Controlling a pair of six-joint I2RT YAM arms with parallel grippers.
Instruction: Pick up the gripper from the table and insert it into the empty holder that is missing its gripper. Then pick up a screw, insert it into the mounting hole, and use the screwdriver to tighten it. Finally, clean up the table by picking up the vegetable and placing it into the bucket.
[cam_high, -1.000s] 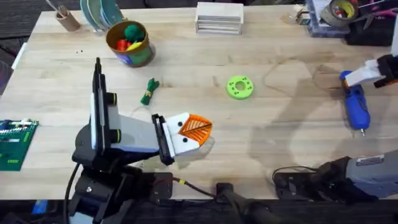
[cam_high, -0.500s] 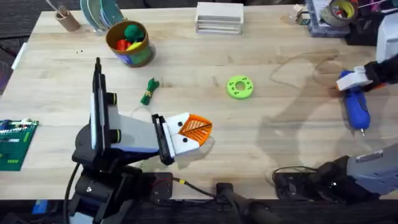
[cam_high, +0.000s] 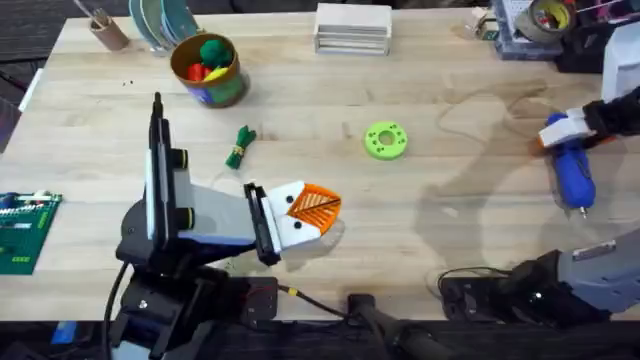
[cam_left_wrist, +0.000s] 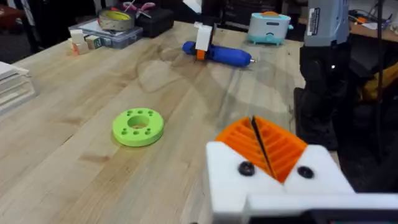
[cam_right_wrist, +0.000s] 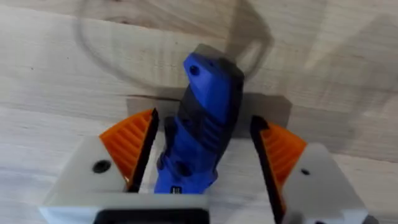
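The blue screwdriver (cam_high: 574, 172) lies on the table (cam_high: 450, 210) at the far right. My right gripper (cam_high: 562, 130) stands open over its rear end, and its orange pads (cam_right_wrist: 130, 146) sit on either side of the blue body (cam_right_wrist: 202, 118). The left gripper (cam_high: 322, 205) rests low near the front, shut, its orange ribbed tips pressed together (cam_left_wrist: 255, 127). Each white holder block (cam_left_wrist: 227, 171) carries a tip and a dark screw head (cam_left_wrist: 247, 168). The green vegetable (cam_high: 240, 147) lies behind the left gripper. The bucket (cam_high: 208, 72) stands at the back left with toys inside. No loose gripper piece is in view.
A bright-green disc with holes (cam_high: 385, 140) lies mid-table. A white box (cam_high: 352, 28) sits at the back, plates (cam_high: 160, 20) at the back left, a tape roll and clutter (cam_high: 545, 18) at the back right. A green circuit board (cam_high: 25, 230) lies at the left edge.
My right gripper has moved left and down onto the rear end of the screwdriver. The left arm and everything else on the table have stayed still.
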